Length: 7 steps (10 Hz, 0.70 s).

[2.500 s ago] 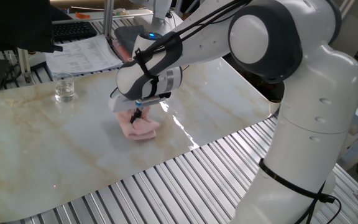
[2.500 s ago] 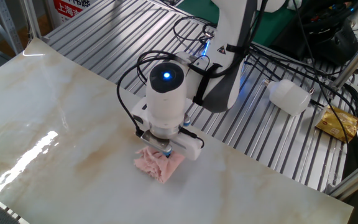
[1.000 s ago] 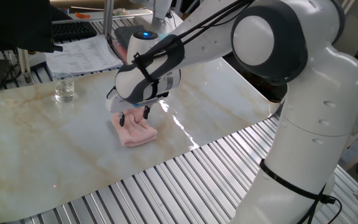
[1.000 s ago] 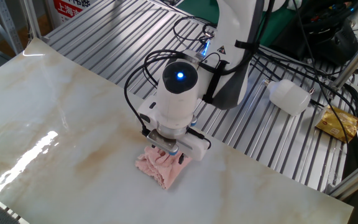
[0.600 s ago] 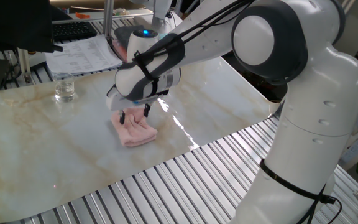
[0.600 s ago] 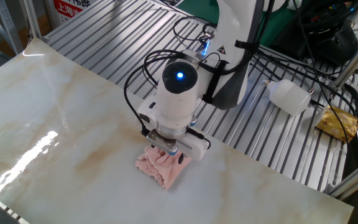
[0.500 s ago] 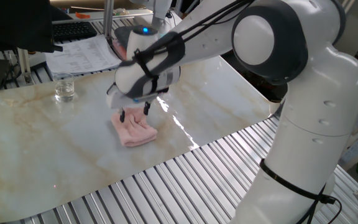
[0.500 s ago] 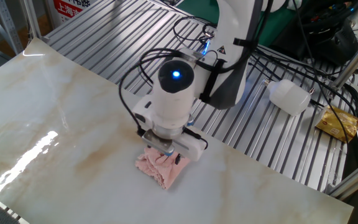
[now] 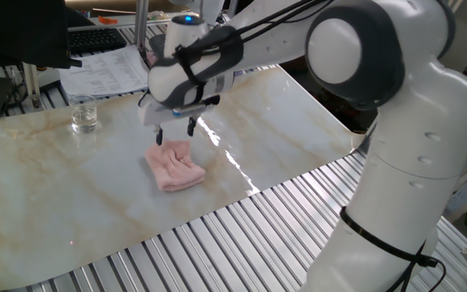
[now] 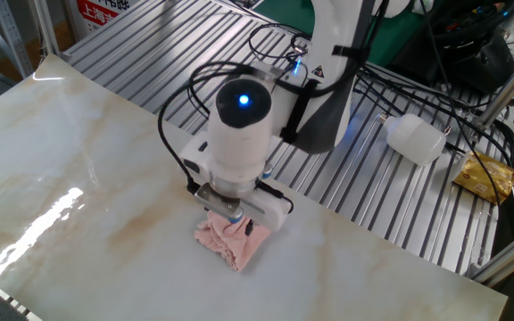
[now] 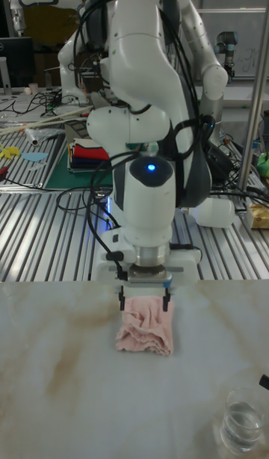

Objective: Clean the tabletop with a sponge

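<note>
1. A clear glass tumbler (image 9: 83, 114) stands on the glossy cream marble-look counter (image 9: 47, 186), well left of the work.
2. The wrinkled pale pink sponge (image 9: 175, 166) lies free on the counter.
3. The tool (image 9: 176, 131) hangs just above it, jaws apart, holding nothing; best to lower squarely and pinch the middle before wiping.

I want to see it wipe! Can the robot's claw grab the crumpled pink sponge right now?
Probably yes. The claw hangs open just above the crumpled pink sponge, which lies alone on the glossy marble tabletop; nothing sits between them.
</note>
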Available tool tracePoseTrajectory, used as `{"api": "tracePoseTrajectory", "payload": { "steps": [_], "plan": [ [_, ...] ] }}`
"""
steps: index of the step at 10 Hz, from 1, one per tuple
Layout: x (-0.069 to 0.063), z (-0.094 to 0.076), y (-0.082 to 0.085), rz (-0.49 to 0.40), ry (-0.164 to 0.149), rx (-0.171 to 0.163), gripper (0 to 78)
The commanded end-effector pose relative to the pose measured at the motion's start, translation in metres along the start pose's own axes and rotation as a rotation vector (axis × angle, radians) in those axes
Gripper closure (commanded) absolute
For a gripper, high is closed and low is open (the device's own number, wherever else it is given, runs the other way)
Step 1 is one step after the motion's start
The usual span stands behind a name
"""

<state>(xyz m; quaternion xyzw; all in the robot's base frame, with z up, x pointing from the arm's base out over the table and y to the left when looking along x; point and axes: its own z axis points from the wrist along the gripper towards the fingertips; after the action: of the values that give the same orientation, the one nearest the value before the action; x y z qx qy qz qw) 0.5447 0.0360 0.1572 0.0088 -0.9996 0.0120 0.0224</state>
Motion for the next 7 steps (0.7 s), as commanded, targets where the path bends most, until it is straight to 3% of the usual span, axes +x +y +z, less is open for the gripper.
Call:
{"api": "tracePoseTrajectory", "payload": {
  "steps": [1,2,4,7],
  "plan": [
    [0.008,-0.044,-0.012,0.022,0.016,0.000,0.1],
    [0.017,-0.069,-0.022,0.027,0.015,-0.001,0.1],
    [0.031,-0.097,-0.034,0.036,0.004,-0.004,0.1],
    [0.052,-0.114,-0.027,0.068,0.003,0.020,0.1]
  ]
}}
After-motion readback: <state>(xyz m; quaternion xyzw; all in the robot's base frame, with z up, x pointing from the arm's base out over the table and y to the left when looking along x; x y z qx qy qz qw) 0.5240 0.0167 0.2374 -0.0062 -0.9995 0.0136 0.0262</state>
